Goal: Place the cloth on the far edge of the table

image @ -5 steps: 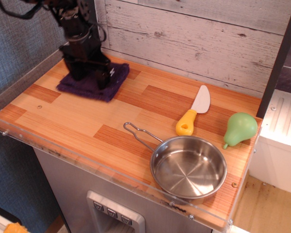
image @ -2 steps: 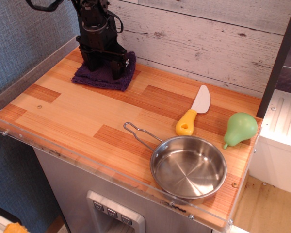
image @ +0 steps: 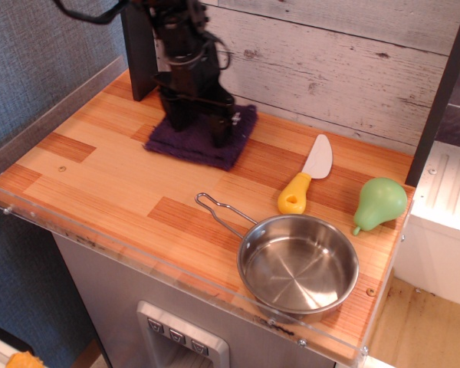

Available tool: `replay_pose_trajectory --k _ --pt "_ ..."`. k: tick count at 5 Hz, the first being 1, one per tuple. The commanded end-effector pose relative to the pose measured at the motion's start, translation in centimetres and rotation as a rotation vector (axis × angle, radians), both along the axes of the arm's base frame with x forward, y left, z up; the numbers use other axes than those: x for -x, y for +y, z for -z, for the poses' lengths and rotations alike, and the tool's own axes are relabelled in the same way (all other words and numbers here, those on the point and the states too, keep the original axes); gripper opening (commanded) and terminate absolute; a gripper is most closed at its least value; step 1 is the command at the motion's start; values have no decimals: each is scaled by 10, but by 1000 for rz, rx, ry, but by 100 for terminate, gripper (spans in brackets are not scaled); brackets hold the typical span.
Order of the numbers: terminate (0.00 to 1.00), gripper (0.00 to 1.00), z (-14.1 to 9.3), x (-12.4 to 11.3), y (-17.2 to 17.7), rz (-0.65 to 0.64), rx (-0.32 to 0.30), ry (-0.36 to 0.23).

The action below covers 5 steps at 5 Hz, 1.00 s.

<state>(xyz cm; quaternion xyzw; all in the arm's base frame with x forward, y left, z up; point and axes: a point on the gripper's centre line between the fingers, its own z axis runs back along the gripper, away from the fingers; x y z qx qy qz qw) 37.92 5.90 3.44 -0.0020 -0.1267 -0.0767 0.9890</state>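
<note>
The dark purple cloth [image: 239, 138] lies flat on the wooden table [image: 115, 192], towards the back and close to the white plank wall, left of centre. My black gripper [image: 198, 129] rests on the cloth's middle and presses into it, with its fingers [image: 221, 126] sunk in the fabric. It appears open on the cloth. The gripper body hides the cloth's centre.
A yellow-handled toy knife [image: 305, 184] lies right of the cloth. A green pear [image: 379, 203] sits at the right edge. A steel pan [image: 299, 264] stands at the front right, handle pointing left. A clear plastic rim [image: 100, 241] runs along the front edge.
The gripper and cloth moved together: first from the left side back towards the wall, then to the right along the back of the table.
</note>
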Motion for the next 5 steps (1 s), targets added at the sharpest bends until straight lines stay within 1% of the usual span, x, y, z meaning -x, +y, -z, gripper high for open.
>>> replay_pose_trajectory --k 1,2,3,4,5 --pt "0 100 -75 -6 -7 -4 -20 -106" --pt "0 100 -89 2 -6 -22 -14 -107" --pt "0 100 -102 31 -13 -63 4 -75" --pt "0 100 -102 73 -22 -105 35 -39" --pt "0 100 -99 92 -26 -111 39 -15"
